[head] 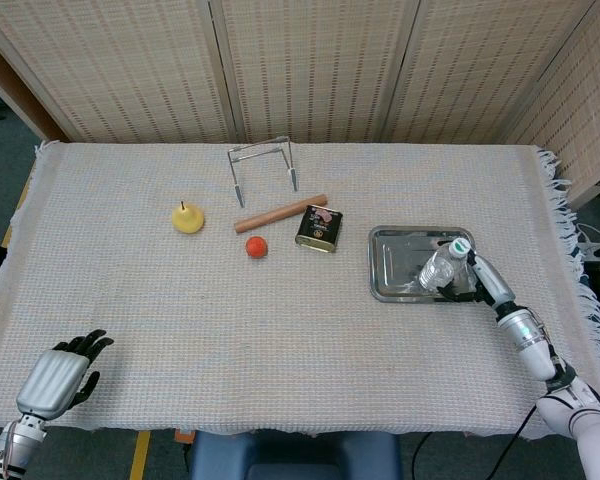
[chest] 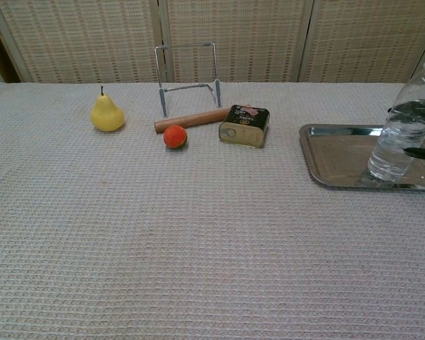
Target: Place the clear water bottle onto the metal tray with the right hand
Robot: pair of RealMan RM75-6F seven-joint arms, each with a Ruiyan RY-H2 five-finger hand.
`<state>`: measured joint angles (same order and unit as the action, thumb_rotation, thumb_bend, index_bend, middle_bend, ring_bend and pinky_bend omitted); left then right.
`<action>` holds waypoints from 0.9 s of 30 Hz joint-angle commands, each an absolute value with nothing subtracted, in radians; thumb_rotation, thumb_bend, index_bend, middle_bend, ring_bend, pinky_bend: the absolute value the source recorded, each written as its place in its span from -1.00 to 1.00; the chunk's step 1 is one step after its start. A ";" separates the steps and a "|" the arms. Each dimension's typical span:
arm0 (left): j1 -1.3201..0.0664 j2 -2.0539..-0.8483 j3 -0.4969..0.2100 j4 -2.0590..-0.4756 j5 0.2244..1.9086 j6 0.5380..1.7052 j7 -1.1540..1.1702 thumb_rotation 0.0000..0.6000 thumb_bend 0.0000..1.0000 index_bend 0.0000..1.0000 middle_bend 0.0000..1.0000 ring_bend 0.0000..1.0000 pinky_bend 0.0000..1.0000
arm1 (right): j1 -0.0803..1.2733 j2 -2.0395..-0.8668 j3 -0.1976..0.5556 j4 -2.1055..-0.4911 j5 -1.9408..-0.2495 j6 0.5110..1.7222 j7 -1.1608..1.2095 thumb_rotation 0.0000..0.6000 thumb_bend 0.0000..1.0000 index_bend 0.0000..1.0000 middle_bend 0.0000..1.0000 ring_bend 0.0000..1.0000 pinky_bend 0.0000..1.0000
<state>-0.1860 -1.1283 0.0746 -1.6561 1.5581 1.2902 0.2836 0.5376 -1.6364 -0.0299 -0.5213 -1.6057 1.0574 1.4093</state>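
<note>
The clear water bottle [head: 440, 267] [chest: 402, 131], with a pale green cap, stands nearly upright on the front right part of the metal tray [head: 377, 268] [chest: 313, 152], its base touching the tray floor. My right hand [head: 470, 281] [chest: 421, 151] grips the bottle from the right, dark fingers wrapped around its upper body. In the chest view only those fingers show, at the right edge. My left hand [head: 56, 379] hovers over the table's front left corner, far from the tray, fingers apart and holding nothing.
Left of the tray lies a tin can [head: 319, 227] [chest: 245, 125], then a wooden rod [head: 279, 213], a small orange fruit [head: 257, 247] and a yellow pear [head: 188, 217]. A wire rack [head: 262, 168] stands behind them. The fringed right table edge [head: 568, 250] is close to the tray.
</note>
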 commanded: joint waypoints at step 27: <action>-0.187 -1.113 0.082 -1.653 1.587 1.303 0.230 1.00 0.00 -0.54 -0.66 -0.49 -0.16 | 0.267 -1.363 0.042 -1.262 -1.406 1.383 -0.020 1.00 -0.95 -1.00 -1.00 -1.00 -1.00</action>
<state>-0.1865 -1.1134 0.0823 -1.6535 1.5870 1.3031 0.2319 0.3452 -1.4179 0.0189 -1.0912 -1.4756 1.3049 0.1773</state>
